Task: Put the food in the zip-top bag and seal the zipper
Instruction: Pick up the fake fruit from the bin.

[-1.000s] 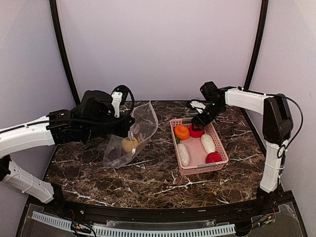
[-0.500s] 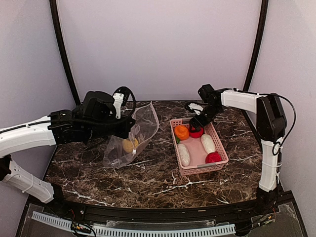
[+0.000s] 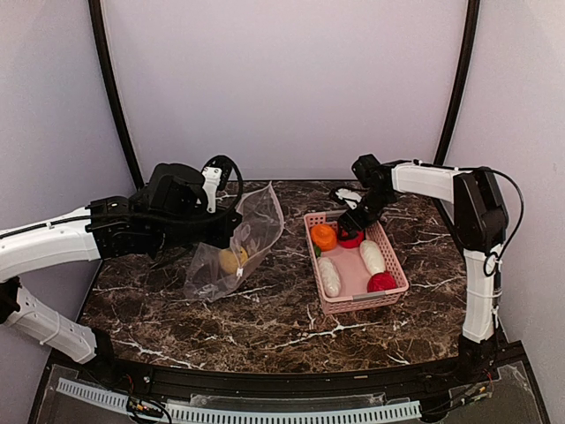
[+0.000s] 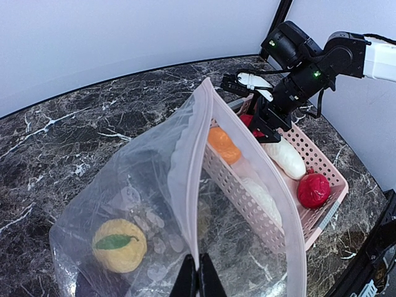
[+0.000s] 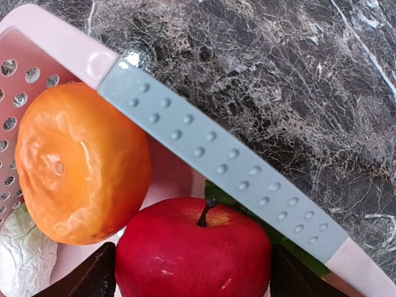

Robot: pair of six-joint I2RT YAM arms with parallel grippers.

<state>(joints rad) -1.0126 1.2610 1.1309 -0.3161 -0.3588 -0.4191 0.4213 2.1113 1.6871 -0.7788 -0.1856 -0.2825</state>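
Observation:
The clear zip-top bag (image 3: 254,221) hangs open from my left gripper (image 3: 233,231), which is shut on its mouth edge (image 4: 198,281). The pale zipper strip (image 4: 197,185) loops round the open mouth; I see a white slider on it. A yellow fruit (image 4: 119,245) lies inside the bag (image 4: 142,185). My right gripper (image 3: 351,224) is down in the pink basket (image 3: 403,276), its fingers still open on both sides of a red apple (image 5: 192,253). The right gripper's own view (image 5: 192,279) shows the apple resting in the basket. An orange (image 5: 80,164) lies beside the apple.
The basket (image 4: 334,185) also holds two white radishes (image 3: 328,276) (image 3: 372,256) and a dark red ball (image 3: 381,283). Its grey-edged rim (image 5: 216,167) runs just past the apple. Curved black poles and pale walls enclose the marble table (image 3: 282,327).
My right gripper has moved down and left into the basket's far end, onto the red apple. The left arm and the bag have barely moved.

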